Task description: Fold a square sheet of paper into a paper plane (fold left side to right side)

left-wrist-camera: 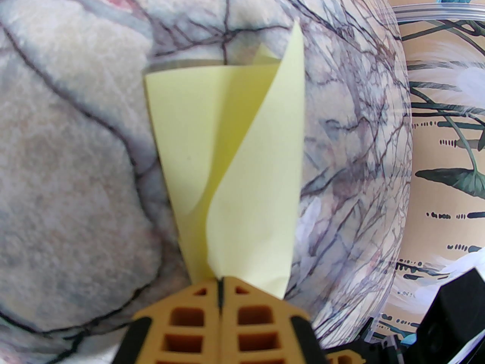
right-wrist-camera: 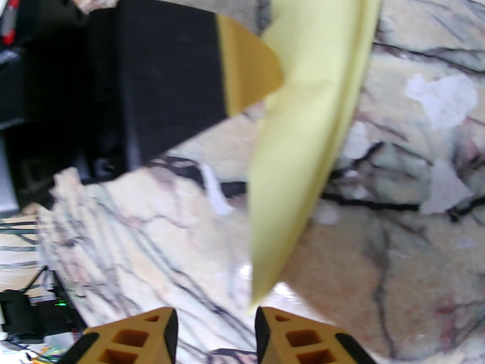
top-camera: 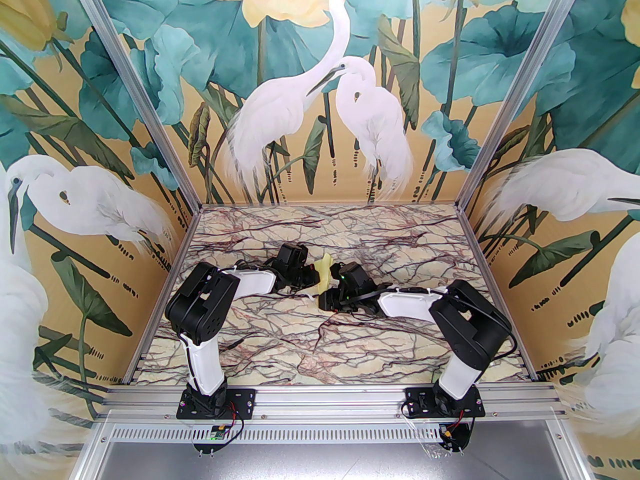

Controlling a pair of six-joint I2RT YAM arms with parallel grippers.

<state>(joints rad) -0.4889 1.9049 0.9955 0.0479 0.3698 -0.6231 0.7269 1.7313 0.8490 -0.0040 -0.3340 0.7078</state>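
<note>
**Single-Grip Hold on the Folded Paper: Hazards and Material Notes**

The paper plane (left-wrist-camera: 227, 157) was held near the middle of the table (top-camera: 310, 348), between the two arms. The left gripper (left-wrist-camera: 221, 283) was clenched on it, the sheet emerging from between jaws pressed together. The right gripper (right-wrist-camera: 216, 317) stood released: its jaws were apart, and the paper's pointed tip hung just in front of the gap, pinched by neither finger.

Hazards. With a single pinch point, the thin sheet could sag, twist or slide out. The upper flap stood curled away from the layer beneath rather than pressed flat — uncreased, it would probably spring open. A re-grasp by the right gripper could catch one layer alone and skew the fold, and a closing move misaligned with the tip would likely crumple it.

Materials. The paper was pale yellow, matte, thin and flexible, tapering to a point, with several layers visible along one edge. The fingertips (left-wrist-camera: 212, 305) were ochre, moulded with square cells. The table was marble-patterned — pale with dark veins — and carried small white scraps (right-wrist-camera: 441, 97).
</note>
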